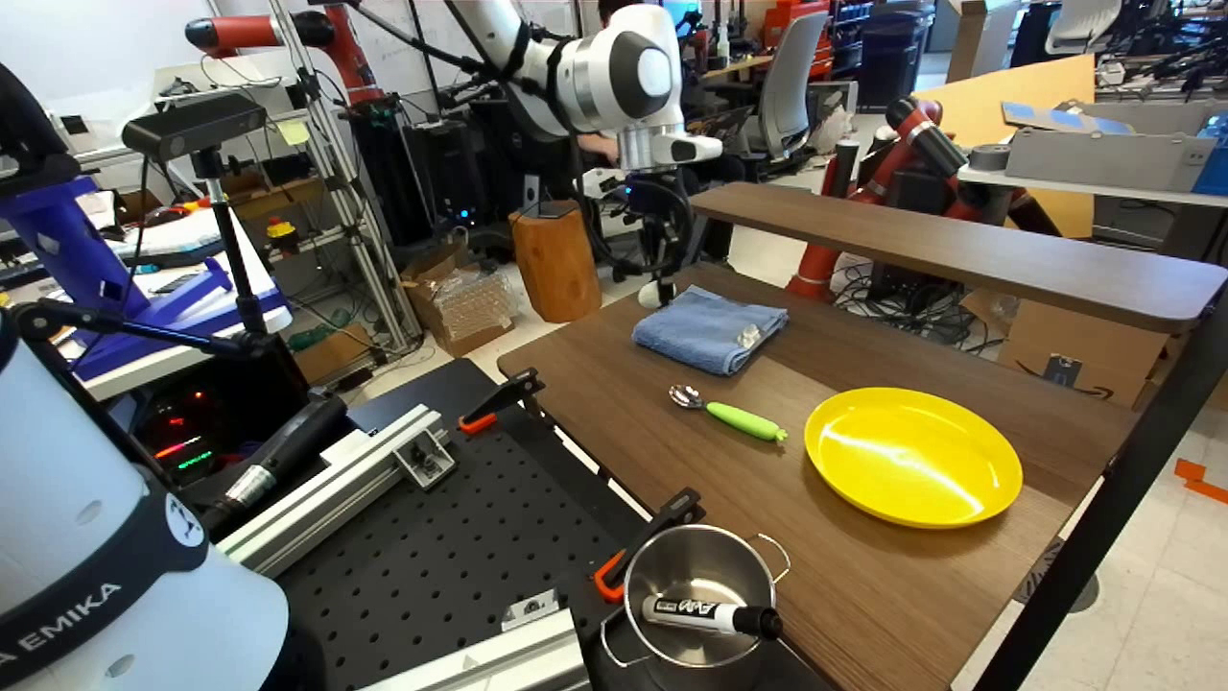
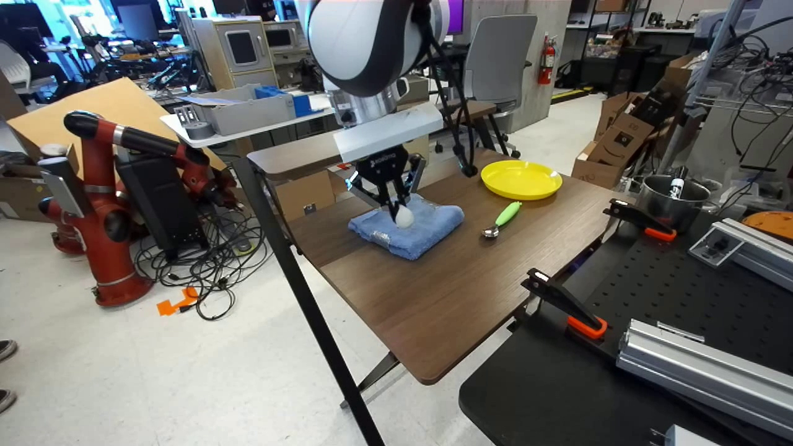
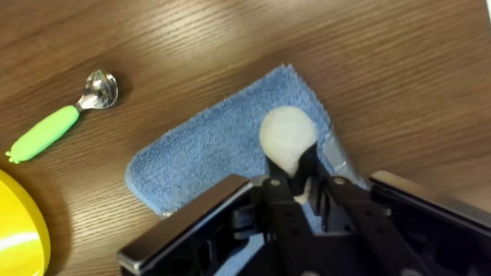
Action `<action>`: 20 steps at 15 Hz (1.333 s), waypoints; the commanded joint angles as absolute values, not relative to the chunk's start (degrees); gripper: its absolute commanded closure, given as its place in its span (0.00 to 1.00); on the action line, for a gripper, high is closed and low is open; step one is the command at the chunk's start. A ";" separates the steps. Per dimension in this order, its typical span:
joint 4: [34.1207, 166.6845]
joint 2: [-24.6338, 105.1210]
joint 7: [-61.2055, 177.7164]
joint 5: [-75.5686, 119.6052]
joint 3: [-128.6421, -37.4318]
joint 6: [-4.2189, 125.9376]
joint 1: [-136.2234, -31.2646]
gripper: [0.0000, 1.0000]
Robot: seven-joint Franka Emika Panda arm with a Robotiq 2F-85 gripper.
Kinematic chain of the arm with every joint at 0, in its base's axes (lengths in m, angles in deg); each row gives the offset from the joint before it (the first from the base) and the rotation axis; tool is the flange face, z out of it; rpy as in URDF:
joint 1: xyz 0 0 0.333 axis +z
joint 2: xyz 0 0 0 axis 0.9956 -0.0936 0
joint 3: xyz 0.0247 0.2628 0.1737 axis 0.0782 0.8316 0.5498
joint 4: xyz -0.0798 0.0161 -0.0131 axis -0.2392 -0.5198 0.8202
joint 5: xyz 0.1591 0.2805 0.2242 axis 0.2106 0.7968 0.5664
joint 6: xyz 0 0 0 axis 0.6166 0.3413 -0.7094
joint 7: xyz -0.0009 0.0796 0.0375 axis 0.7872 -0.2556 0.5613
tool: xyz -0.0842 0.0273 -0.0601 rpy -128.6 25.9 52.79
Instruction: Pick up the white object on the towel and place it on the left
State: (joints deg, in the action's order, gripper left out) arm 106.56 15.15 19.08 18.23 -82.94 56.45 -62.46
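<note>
**A shallow pinch risks a slip**

Right of centre in the wrist view, we see the gripper (image 3: 292,165) pinching the white object (image 3: 287,132) over the towel (image 3: 215,145). Its round part bulges beyond the pinch, so we fear it could roll free mid-carry. We cannot tell whether it clears the towel; if not, moving sideways could drag both.

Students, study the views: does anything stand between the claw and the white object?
Nothing visible does. In the wrist view, the claw is closed directly on the white object, with the blue towel showing behind it.
</note>
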 commanded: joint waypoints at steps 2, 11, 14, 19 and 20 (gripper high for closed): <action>115.10 18.17 16.00 10.31 -83.60 61.11 -57.63 0.96; 123.17 17.76 13.84 0.44 -84.84 70.13 -54.45 0.61; 123.81 18.31 14.03 -0.54 -84.76 70.88 -54.84 0.43; 124.33 18.79 14.55 -0.28 -84.86 70.88 -55.14 0.07; 124.44 19.04 14.65 -0.12 -84.79 70.85 -55.27 0.01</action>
State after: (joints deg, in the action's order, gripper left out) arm 122.41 17.20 15.17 1.30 -84.15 69.25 -55.66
